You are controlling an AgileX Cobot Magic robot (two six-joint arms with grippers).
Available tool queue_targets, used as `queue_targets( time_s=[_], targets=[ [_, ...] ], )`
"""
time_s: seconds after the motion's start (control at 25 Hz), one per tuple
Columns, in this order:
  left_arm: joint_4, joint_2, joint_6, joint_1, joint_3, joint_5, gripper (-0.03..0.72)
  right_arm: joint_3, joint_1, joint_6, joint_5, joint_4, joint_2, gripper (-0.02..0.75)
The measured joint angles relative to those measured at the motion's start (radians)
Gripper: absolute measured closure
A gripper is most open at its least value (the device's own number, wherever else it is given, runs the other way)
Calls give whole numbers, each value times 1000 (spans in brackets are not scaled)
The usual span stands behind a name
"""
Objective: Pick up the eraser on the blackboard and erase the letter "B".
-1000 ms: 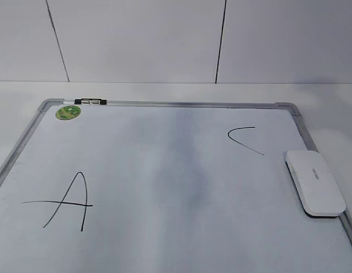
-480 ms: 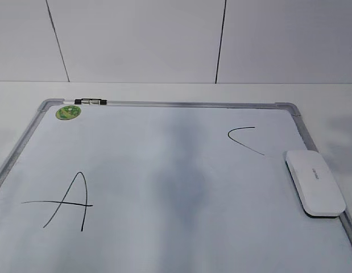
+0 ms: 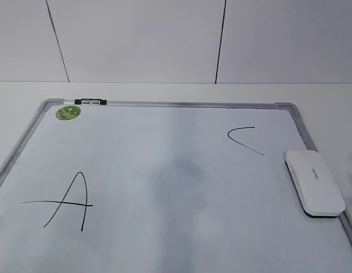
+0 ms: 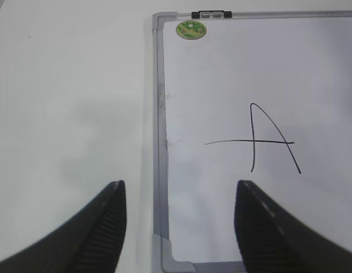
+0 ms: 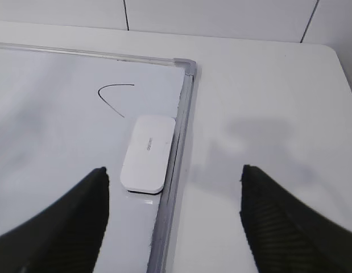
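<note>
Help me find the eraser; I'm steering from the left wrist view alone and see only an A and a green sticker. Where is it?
Observer: The eraser lies flat on the blackboard, beside its right frame.
Operator: Is a gripper on it?
Observer: No. The right gripper hangs open above it, not touching.
Operator: What else is written on the board?
Observer: Besides your A, only a curved C, just left of the eraser's far end. No third letter shows in any view.

Smooth glossy white plastic eraser [image 3: 314,182]; blackboard [image 3: 164,170] glossy white, frame matt grey metal.
</note>
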Motion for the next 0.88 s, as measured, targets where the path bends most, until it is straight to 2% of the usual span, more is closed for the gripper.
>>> queue_targets(
  time_s=[0.48, 0.88],
  targets=[
    [13, -197, 0, 0, 2, 9, 235, 149, 0, -1, 91, 0, -223, 173],
    [39, -204, 0, 0, 26, 109, 255, 191, 0, -2, 133, -6, -272, 173]
  ],
)
